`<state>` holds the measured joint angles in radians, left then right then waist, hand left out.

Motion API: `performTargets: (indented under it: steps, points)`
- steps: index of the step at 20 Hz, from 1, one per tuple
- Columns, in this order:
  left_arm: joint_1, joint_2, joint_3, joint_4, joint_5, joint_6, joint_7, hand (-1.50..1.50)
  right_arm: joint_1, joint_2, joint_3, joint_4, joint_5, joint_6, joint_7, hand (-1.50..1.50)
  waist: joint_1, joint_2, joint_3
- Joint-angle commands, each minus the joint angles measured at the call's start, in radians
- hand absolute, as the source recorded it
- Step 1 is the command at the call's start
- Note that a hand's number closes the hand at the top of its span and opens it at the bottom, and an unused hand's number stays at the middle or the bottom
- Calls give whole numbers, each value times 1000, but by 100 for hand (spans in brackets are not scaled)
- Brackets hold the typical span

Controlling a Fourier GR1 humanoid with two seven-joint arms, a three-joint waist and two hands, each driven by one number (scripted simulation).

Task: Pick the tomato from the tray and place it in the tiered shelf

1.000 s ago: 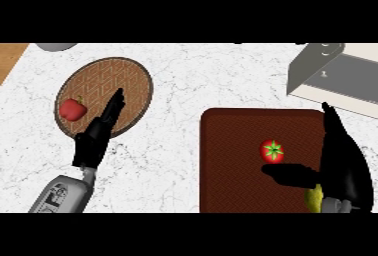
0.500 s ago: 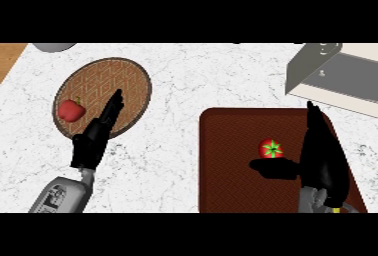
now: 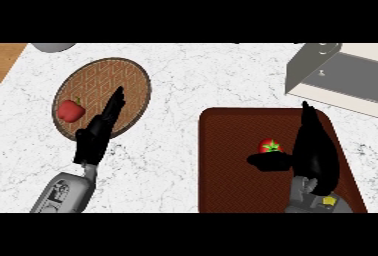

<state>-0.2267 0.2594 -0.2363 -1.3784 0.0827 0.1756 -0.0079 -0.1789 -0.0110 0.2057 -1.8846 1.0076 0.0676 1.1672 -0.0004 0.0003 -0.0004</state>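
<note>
Though beside tomato [image 3: 270, 146], right hand [image 3: 313, 150] open.

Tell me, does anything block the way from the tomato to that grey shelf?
The right hand partly does. Between the tomato on the tray and the shelf lie the hand, tray surface and bare counter. The open right hand is right beside the tomato.

We log a round brown woven plate [image 3: 103, 75] on the white marble counter [image 3: 221, 75]. A red pepper [image 3: 70, 110] lies at its left edge. Grey object [image 3: 53, 47], cut off, top left.
</note>
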Motion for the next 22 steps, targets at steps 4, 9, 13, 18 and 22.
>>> performTargets:
  steps: [4, 9, 13, 18, 22]
  points:
    - [12, -35, -16, -27, -35, 10, 23, 0, 12, 11, -23, 38, -1, 25, 137, -150, 0, -1, 0]
    - [34, -14, 15, -25, -42, -18, -15, 0, -16, 11, -38, 75, -13, 35, 134, -150, 2, -1, 0]
    - [10, -40, 29, 17, -39, -26, -16, 0, -12, 11, 27, 76, 0, 49, 195, -150, 0, -1, 0]
    - [51, -41, 11, -93, -77, -5, 49, 0, 93, 11, 49, 69, 22, -33, 133, -150, 0, -3, 1]
    - [-6, -25, 78, -2, -41, -68, 25, 0, -12, 11, -64, 233, 1, -40, 61, -150, 2, 1, 0]
